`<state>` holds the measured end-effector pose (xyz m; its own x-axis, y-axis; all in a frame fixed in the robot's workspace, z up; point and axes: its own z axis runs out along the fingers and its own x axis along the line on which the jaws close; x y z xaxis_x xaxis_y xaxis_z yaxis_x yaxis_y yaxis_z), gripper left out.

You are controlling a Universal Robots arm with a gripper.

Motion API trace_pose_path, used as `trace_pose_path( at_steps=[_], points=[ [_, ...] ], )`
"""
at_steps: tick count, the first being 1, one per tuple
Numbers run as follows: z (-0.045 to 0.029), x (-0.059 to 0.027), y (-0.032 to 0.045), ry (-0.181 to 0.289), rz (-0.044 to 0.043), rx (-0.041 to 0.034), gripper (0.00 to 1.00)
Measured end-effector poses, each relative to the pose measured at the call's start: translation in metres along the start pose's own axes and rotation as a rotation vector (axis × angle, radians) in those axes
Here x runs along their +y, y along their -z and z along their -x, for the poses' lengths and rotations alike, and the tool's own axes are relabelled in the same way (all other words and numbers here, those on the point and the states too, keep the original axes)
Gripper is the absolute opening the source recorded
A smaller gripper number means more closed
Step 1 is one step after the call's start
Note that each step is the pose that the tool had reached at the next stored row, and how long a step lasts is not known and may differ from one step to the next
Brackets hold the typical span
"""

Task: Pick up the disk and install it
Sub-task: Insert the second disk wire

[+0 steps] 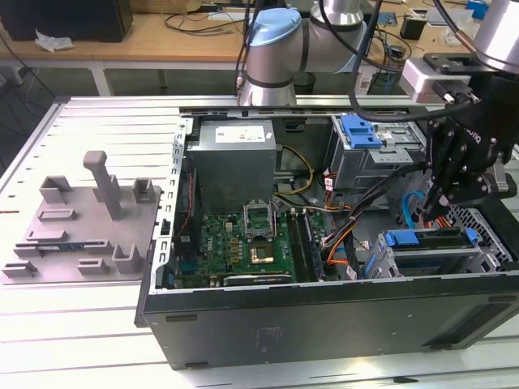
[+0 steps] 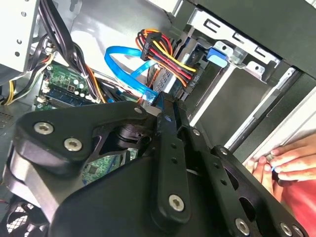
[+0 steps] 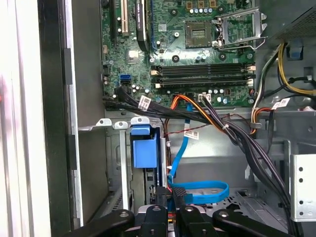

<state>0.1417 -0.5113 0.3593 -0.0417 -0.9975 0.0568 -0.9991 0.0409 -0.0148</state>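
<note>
The black gripper (image 1: 439, 203) hangs inside the open computer case (image 1: 324, 324), at about three o'clock from the motherboard (image 1: 243, 243) in the exterior view; its fingers (image 3: 170, 197) sit nearly closed on the blue cable; the disk (image 1: 430, 243), blue-railed, rests in the drive bay just beneath; a person's hands hold a small object beyond the case edge.

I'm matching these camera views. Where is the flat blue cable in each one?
Exterior view: the blue cable arcs inside the case, toward the exterior view's right.
Second wrist view: it loops beside the red-yellow wire bundle.
First wrist view: it runs alongside the blue latch.
Shared landmark: the green motherboard, in all three.
</note>
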Motion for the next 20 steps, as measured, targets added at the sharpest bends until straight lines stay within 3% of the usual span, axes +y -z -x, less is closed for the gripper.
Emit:
trace_pose_path(
  at_steps=[4,20],
  points=[
    [-0.0035,-0.0005,-0.0003,0.0,0.0002,-0.0061,0.16],
    [-0.0058,-0.001,-0.0005,0.006,-0.0002,-0.0064,0.16]
  ],
)
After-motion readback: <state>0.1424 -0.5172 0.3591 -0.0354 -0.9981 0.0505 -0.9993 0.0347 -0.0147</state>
